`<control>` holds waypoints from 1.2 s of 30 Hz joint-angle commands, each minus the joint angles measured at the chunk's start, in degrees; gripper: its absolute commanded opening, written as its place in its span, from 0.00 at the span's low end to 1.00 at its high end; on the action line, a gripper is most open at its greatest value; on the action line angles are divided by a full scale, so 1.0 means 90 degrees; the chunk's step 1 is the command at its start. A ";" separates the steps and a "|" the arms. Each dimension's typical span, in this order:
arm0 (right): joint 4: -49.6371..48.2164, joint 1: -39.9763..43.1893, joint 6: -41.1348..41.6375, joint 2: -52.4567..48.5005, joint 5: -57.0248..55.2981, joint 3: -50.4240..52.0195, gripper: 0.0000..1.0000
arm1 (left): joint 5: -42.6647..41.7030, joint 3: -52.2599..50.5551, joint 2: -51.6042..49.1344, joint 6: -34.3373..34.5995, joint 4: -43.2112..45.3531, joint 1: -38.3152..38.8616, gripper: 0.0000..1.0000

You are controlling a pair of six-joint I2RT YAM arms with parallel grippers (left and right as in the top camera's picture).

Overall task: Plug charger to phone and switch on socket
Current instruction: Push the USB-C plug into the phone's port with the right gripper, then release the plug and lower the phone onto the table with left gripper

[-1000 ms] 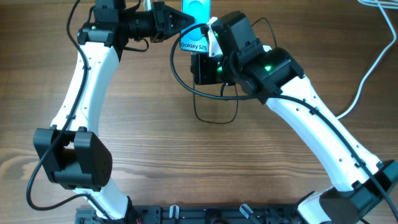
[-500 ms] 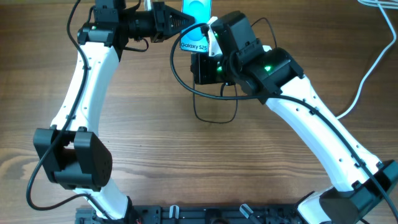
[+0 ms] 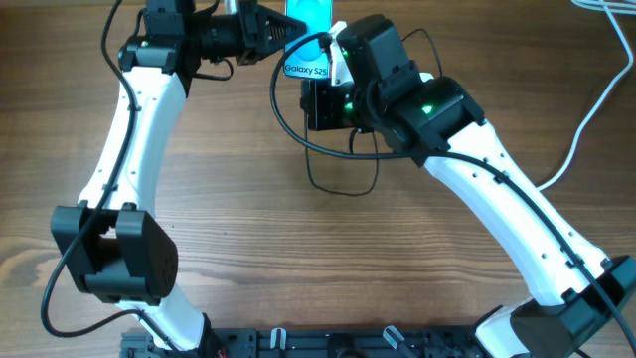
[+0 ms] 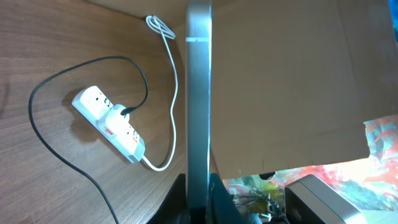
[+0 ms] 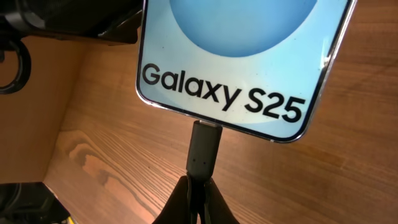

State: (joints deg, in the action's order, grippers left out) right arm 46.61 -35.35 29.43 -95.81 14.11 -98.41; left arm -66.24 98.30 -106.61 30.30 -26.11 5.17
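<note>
My left gripper [image 3: 288, 22] is shut on the phone [image 3: 308, 14] and holds it off the table at the far edge; the white "Galaxy S25" strip faces the right arm. In the left wrist view the phone [image 4: 199, 93] shows edge-on between the fingers [image 4: 186, 199]. My right gripper [image 5: 199, 180] is shut on the charger's black connector [image 5: 204, 149], whose tip meets the middle of the phone's bottom edge [image 5: 236, 93]. The charger cable [image 3: 343, 184] loops on the table. The socket [image 4: 109, 121] lies on the table with a white plug in it.
The socket's thick white cord [image 4: 173, 93] runs to the table's far edge; a white cord [image 3: 596, 94] also shows at the far right overhead. A brown cardboard panel [image 4: 286, 74] stands behind the phone. Both arms crowd the top centre.
The phone and both grippers have shifted slightly up and to the left together. The connector stays against the phone's bottom edge.
</note>
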 commanded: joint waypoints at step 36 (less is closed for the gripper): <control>0.2764 0.2164 0.0012 0.0682 -0.1933 -0.0146 0.99 | 0.3354 0.0019 -0.1394 -0.1511 -0.2939 0.1168 0.04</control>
State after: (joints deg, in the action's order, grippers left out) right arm 70.24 -15.92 30.81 -90.08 1.39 -99.48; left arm -41.15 98.24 -115.22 18.09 -53.52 14.28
